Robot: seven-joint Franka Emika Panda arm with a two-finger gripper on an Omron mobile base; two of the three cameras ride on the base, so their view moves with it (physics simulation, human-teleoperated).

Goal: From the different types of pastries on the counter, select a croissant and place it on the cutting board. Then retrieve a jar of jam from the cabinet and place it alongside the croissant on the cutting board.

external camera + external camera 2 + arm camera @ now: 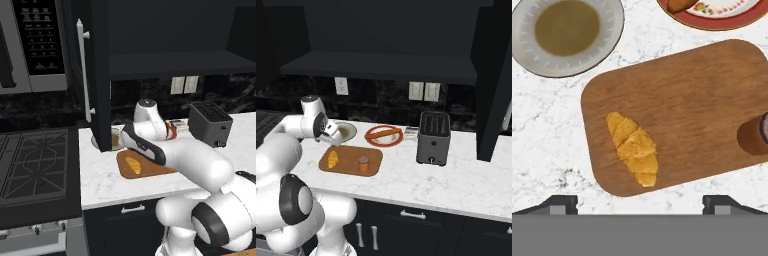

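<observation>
Yellow-orange curved croissant [633, 148] and small orange jam jar with dark top [363, 164] both sit on the brown wooden cutting board [687, 105], pincer [640, 202] wide apart, empty above; you'd judge pastry light, crushable, jar rigid, slick—take its sides.

Board [702, 105] was brown wood, matt, with visible grain. Counter [542, 125] looked like white marble with faint grey veins, smooth. Croissant [634, 147] had a ridged, matt yellow-orange crust. Grey bowl [527, 55] was smooth, faintly glossy. Toaster [433, 137] seemed dark matt metal. Cabinet [100, 75] was matt black; its handle [83, 70] was silvery metal.
</observation>
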